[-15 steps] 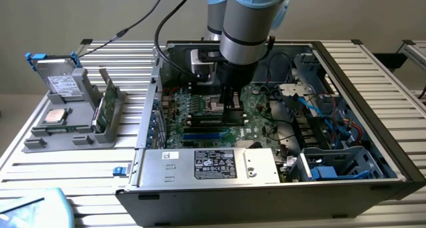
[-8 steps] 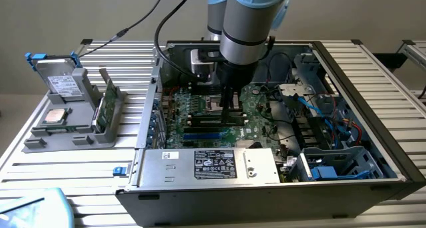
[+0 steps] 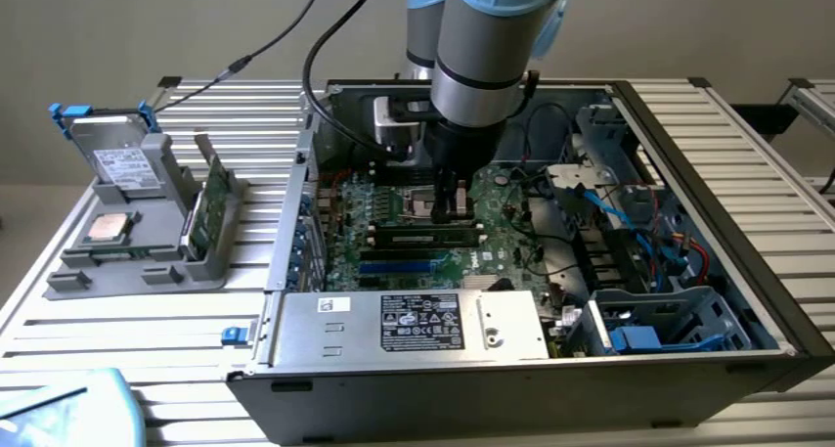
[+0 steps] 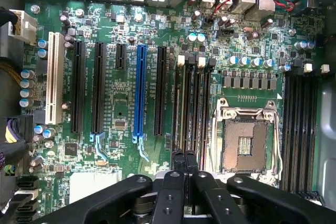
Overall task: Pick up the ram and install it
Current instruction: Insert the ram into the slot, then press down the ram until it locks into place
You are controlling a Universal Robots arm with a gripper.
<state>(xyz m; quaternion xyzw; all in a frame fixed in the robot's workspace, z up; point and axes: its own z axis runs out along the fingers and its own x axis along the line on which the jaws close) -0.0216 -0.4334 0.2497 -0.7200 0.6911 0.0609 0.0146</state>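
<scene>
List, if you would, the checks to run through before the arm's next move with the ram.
1. Long, flat green ram stick located: ok, it stands in the grey plastic holder outside the computer case.
2. Black gripper open for a grasp: not ok, it is shut.
3. Gripper at the ram: not ok, it hangs over the green motherboard, by the black memory slots.
4. Ram in the gripper: not ok.
5. Memory slots free: ok.
</scene>
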